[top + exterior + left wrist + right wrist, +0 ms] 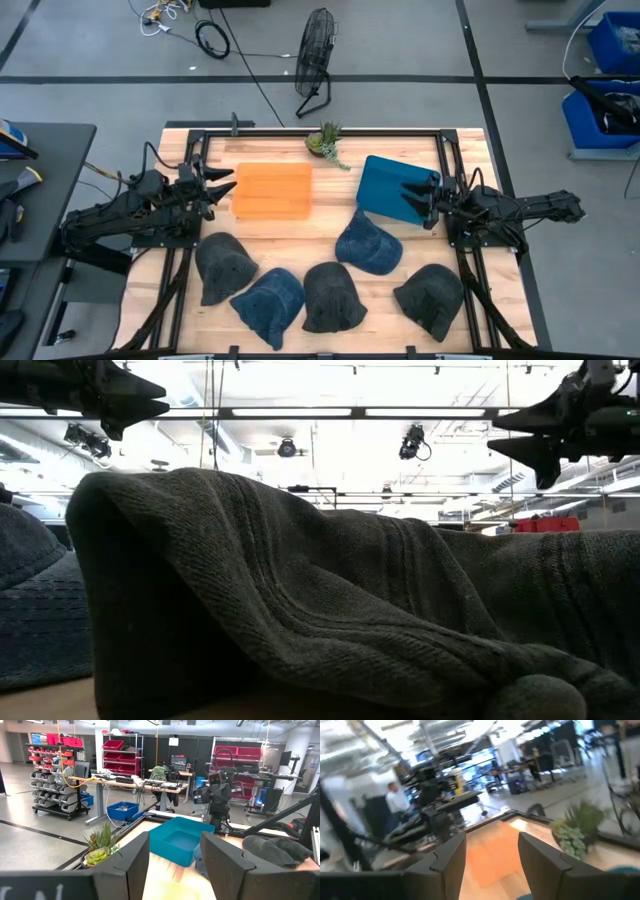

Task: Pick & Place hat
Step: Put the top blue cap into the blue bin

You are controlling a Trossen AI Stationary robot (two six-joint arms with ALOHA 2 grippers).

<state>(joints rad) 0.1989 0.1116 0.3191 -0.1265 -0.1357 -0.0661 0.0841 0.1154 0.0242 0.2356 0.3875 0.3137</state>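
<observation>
Up front, five soft hats (334, 297), dark grey or blue denim, left gripper (222, 187) and right gripper (417, 198) open, empty

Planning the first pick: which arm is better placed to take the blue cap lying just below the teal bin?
Right, probably. The right end effector hangs open at the teal bin, close to that blue cap. The left end effector is open beside the orange bin, farther off.

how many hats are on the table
5, all along the near half: dark hat at left, blue hat, dark hat in the middle, blue hat by the teal bin, dark hat at right.
</observation>
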